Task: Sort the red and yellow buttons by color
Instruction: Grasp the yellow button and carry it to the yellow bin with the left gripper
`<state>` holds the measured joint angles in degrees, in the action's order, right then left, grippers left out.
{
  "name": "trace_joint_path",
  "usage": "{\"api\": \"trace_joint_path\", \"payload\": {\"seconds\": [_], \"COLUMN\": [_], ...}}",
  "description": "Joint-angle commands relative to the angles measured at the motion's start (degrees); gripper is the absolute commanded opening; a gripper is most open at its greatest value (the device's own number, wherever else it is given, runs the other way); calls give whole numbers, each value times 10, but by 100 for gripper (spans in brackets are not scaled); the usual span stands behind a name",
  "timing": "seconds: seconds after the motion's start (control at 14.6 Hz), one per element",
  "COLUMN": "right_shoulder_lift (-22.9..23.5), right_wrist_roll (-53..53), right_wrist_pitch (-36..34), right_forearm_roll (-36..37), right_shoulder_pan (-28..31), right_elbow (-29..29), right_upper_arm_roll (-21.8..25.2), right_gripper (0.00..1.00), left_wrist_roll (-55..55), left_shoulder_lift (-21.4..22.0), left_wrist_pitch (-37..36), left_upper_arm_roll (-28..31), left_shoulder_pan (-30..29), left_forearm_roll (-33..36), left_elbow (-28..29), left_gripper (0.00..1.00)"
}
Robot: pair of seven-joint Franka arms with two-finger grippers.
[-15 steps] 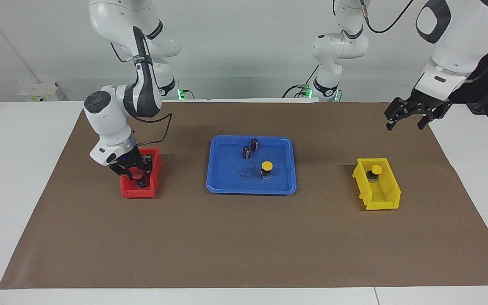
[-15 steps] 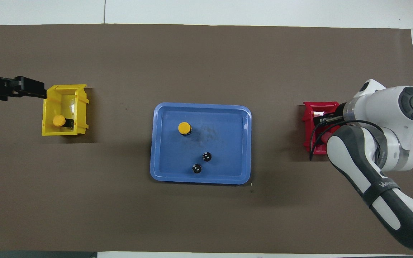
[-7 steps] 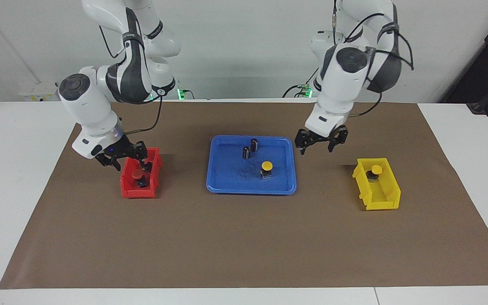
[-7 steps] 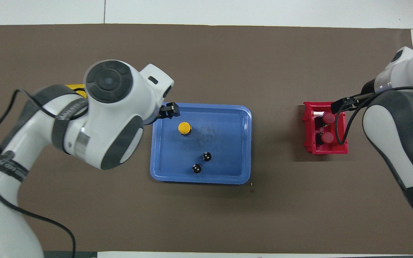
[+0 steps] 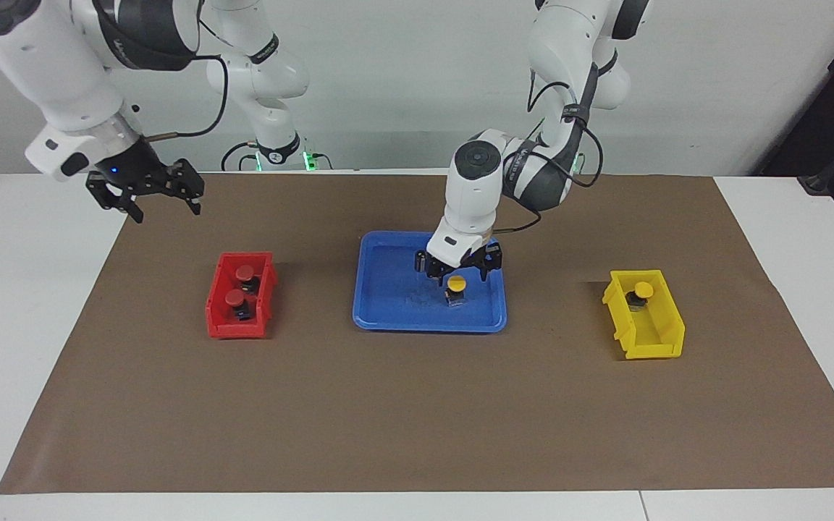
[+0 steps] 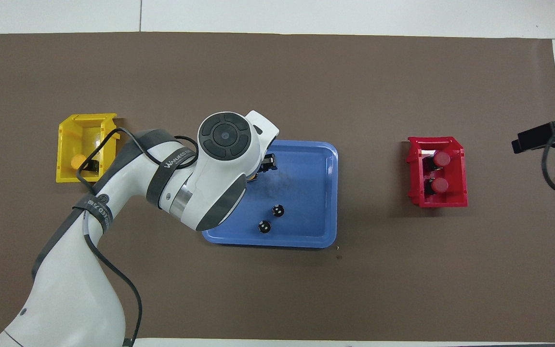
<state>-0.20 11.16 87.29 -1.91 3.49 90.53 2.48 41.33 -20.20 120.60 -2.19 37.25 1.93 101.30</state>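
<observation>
Two red buttons (image 5: 245, 272) (image 5: 233, 297) sit in the red bin (image 5: 216, 318); they show in the overhead view too (image 6: 441, 158) (image 6: 439, 185). One yellow button (image 5: 643, 289) lies in the yellow bin (image 5: 649, 347), also in the overhead view (image 6: 79, 161). The other yellow button (image 5: 456, 282) stands upright in the blue tray (image 5: 388, 315). My left gripper (image 5: 458, 270) is open, low over this button with a finger on each side of the cap. The left arm hides that button from overhead. My right gripper (image 5: 160, 205) is open, empty and raised over the mat's edge at the right arm's end.
Two dark cylinders (image 6: 278, 210) (image 6: 264, 226) stand in the blue tray (image 6: 311, 164), nearer to the robots than the yellow button; one (image 5: 420, 260) shows beside the left gripper's fingers. The red bin (image 6: 460, 168) and yellow bin (image 6: 65, 144) flank the tray on the brown mat.
My right gripper let go of a red button in the red bin, rose and drew back. My left arm swung from past the yellow bin to the tray and came down over the yellow button.
</observation>
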Motion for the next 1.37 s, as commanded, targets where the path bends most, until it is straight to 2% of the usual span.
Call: {"api": "trace_joint_path", "payload": {"seconds": [0.0, 0.07, 0.21, 0.41, 0.55, 0.62, 0.75, 0.89, 1.1, 1.3], "right_shoulder_lift": [0, 0, -2, -20, -19, -19, -19, -18, -18, -17], "right_wrist_roll": [-5, -5, -5, -9, -10, -10, -10, -10, -10, -10], "right_wrist_pitch": [-19, -17, -2, 14, 10, 10, 9, 3, 2, -1], "right_forearm_roll": [22, 39, 42, 38, 38, 38, 39, 41, 42, 42], "right_shoulder_pan": [6, 6, 6, 1, 1, -1, -2, -2, -2, -2], "right_elbow": [-9, -11, 3, 29, 29, 29, 28, 26, 25, 20], "right_upper_arm_roll": [2, 2, 9, 9, 9, 9, 5, 3, 3, 2], "right_gripper": [100, 100, 100, 100, 100, 100, 100, 100, 100, 100], "left_wrist_roll": [10, 16, 72, 75, 75, 74, 54, -29, -172, -322], "left_shoulder_lift": [1, 2, 1, 0, 0, 2, 17, 32, 27, 24], "left_wrist_pitch": [10, 12, 15, 16, 2, -18, -85, -153, -225, -201], "left_upper_arm_roll": [9, 8, 8, 9, 10, 16, 18, 23, 25, 25], "left_shoulder_pan": [7, 7, 12, 11, 5, 0, -50, -94, -190, -264], "left_forearm_roll": [0, 0, -2, -2, -2, -2, 8, 9, 11, 42], "left_elbow": [12, 17, 15, 11, -14, -36, -84, -128, -182, -177], "left_gripper": [97, 93, 2, 1, 1, 1, 1, 1, 1, 1]}}
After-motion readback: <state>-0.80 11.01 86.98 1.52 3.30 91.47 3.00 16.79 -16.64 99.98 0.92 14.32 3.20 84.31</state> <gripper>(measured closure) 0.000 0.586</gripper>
